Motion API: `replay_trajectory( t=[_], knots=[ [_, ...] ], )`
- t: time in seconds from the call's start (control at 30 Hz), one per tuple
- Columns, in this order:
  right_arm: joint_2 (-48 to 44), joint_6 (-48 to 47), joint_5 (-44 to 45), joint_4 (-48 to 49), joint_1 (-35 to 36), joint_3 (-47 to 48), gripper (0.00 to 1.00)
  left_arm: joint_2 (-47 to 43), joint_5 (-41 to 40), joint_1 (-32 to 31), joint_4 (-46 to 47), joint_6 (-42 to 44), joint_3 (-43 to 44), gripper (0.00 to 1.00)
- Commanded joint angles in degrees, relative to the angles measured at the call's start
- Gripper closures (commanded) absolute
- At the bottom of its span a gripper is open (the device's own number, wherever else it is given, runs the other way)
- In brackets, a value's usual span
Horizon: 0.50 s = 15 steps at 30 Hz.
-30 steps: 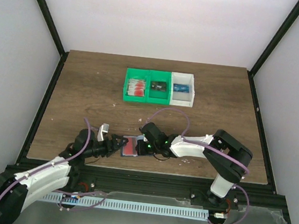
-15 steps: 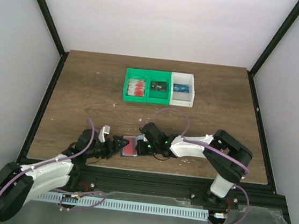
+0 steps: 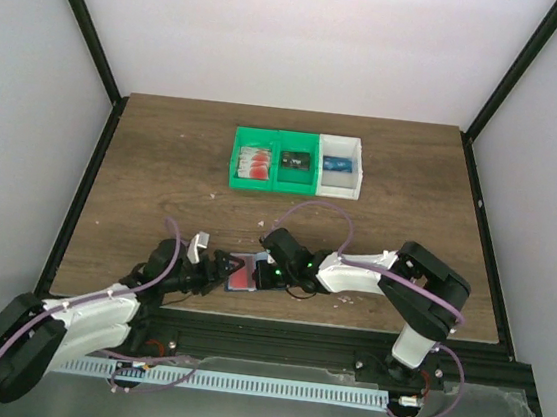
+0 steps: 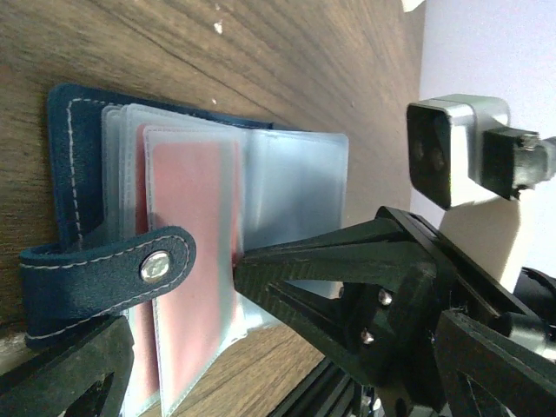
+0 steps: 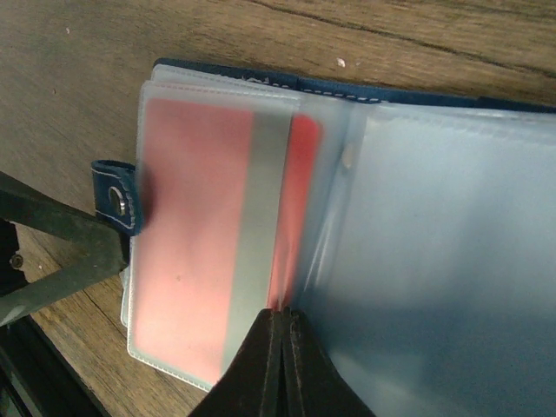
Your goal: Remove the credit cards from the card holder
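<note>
The card holder (image 3: 242,271) lies open near the table's front edge, navy outside (image 4: 65,165) with clear sleeves and a snap strap (image 4: 155,266). A red credit card (image 5: 195,252) sits inside a sleeve, and it shows in the left wrist view too (image 4: 187,261). My left gripper (image 3: 219,268) is open at the holder's left side. One of its fingers (image 4: 330,261) lies over the sleeves, the other (image 4: 69,369) below the strap. My right gripper (image 5: 282,320) is shut, its tips pressed on the sleeves at the fold beside the red card's edge.
Two joined green bins (image 3: 235,163) and a white bin (image 3: 355,177) stand at the back middle. They hold red-and-white cards (image 3: 255,162), a dark card (image 3: 295,159) and a blue card (image 3: 338,163). The table's front rail runs just in front of my left gripper.
My left gripper has slid right, closer onto the card holder, and its jaws have spread a little wider. The right arm and the holder have stayed put.
</note>
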Motion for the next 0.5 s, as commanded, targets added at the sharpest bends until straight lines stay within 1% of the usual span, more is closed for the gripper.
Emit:
replay_trajectory(
  t=[0.0,0.1,0.17,0.33,0.47],
  knots=[
    [0.54,-0.13,0.77,-1.65,0.45,-1.23,0.99,3.50,0.19,-0.41,5.08,-0.69,-0.30,0.04],
    [0.32,-0.05,0.88,-1.57,0.45,-1.41,1.00,4.97,0.92,-0.77,6.86,-0.41,0.29,0.04],
    [0.35,-0.05,0.83,-1.40,0.44,-1.43,1.00,5.29,1.07,-1.06,6.37,-0.19,0.91,0.04],
    [0.52,0.04,0.55,-0.85,0.45,-1.62,0.99,4.19,-0.42,-1.65,4.70,0.32,1.04,0.04],
    [0.59,0.31,0.12,0.00,0.44,-2.16,0.99,4.36,-0.45,-1.78,6.27,-0.19,0.55,0.04]
  ],
)
